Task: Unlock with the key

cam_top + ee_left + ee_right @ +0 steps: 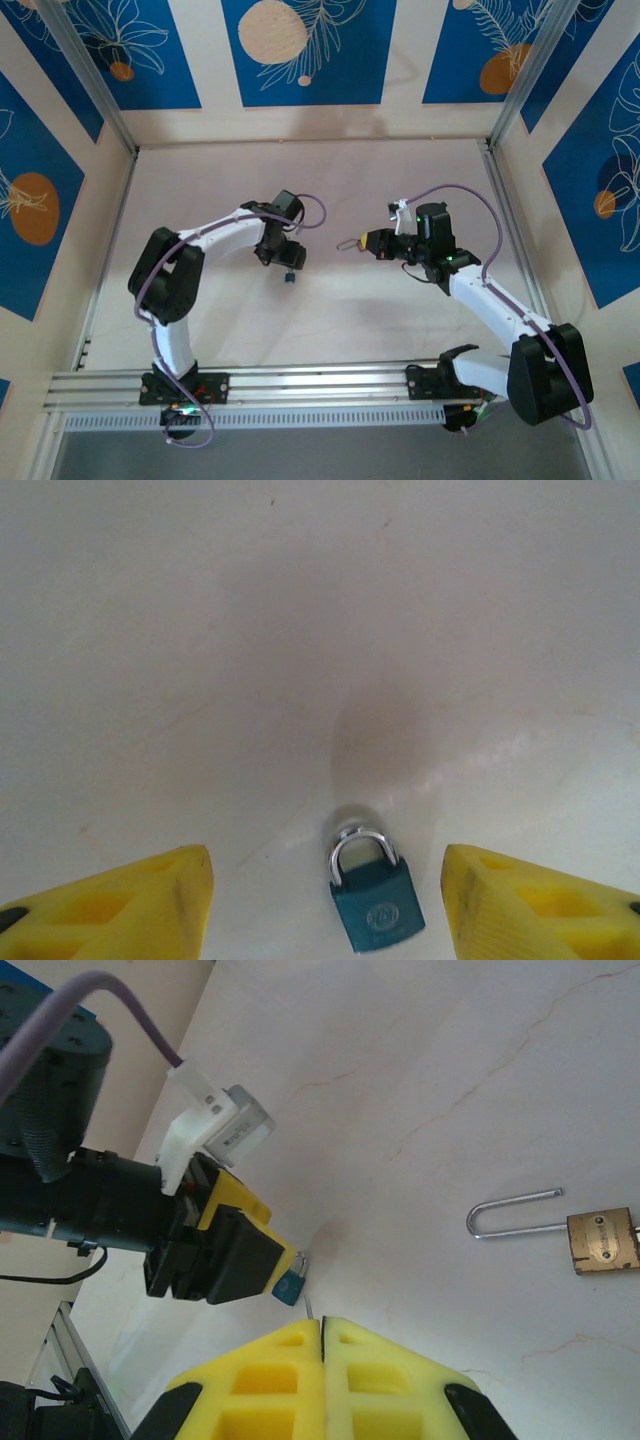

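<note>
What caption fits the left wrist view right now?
Open left gripper, yellow fingers flanking a small teal padlock with a silver shackle, lying untouched on the pale tabletop.

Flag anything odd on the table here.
The brass padlock with the long silver shackle lies flat with one shackle leg free of its body, so it looks already open. The small teal padlock with a silver shackle is closed.

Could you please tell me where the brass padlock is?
The brass padlock lies on the table near the right wrist view's right edge, ahead of the shut right hand.
</note>
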`<state>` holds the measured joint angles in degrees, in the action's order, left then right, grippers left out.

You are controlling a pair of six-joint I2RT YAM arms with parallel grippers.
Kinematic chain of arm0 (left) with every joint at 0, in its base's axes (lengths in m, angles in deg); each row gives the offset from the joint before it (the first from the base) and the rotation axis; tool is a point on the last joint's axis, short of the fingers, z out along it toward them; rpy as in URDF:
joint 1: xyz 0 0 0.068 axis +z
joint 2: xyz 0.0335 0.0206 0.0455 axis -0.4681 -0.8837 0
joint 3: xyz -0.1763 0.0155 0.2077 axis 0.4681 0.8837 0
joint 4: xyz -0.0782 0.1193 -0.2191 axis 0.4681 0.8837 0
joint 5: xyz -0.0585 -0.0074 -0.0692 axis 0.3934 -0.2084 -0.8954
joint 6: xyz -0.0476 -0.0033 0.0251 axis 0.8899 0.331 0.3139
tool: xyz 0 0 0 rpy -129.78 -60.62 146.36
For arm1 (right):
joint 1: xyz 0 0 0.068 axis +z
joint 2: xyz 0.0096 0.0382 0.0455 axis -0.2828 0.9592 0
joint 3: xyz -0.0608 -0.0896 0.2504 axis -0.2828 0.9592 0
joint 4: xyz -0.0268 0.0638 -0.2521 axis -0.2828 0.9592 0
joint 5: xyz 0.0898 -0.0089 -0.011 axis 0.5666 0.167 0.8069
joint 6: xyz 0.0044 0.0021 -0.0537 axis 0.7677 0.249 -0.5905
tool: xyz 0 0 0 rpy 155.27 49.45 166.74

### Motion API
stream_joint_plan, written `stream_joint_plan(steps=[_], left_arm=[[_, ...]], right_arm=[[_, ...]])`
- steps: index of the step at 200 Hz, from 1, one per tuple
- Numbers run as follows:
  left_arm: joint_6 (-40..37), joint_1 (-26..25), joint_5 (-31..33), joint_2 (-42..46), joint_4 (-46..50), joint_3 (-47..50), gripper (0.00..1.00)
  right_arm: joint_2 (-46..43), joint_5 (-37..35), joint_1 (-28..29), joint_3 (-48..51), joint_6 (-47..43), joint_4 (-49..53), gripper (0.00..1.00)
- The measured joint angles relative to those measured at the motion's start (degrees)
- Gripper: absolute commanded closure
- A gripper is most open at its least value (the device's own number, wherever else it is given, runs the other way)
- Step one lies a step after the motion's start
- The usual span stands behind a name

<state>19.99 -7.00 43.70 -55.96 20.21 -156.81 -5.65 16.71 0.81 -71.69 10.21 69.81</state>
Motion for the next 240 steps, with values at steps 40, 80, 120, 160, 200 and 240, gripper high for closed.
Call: stream_joint_plan(steps=[40,80,120,160,200,240], left_arm=[[-1.57,-0.11,2.05,-3.06,0.94,-1.11,0.39],[-3.06,-0.11,4.39,-3.28,1.31,-1.09,0.39],[-3.56,0.02,6.58,-2.99,0.87,0.63,0.42],[-3.78,0.02,7.26,-1.27,1.25,2.80,0.42],[-3.96,0.02,6.60,-0.15,2.14,3.32,0.44],[-3.96,0.00,4.31,2.54,2.64,5.27,0.47]], right_arm=[[-0.11,0.22,-0.15,0.02,0.02,0.00,1.00],[-0.11,0.44,-0.76,0.02,0.02,0.00,1.00],[-0.11,0.46,-0.76,0.02,0.02,0.00,1.00],[-0.11,0.50,-0.76,0.02,0.04,0.00,1.00],[-0.11,0.50,-0.76,0.02,0.02,0.00,1.00],[-0.11,0.50,-0.87,0.02,0.02,0.00,1.00]])
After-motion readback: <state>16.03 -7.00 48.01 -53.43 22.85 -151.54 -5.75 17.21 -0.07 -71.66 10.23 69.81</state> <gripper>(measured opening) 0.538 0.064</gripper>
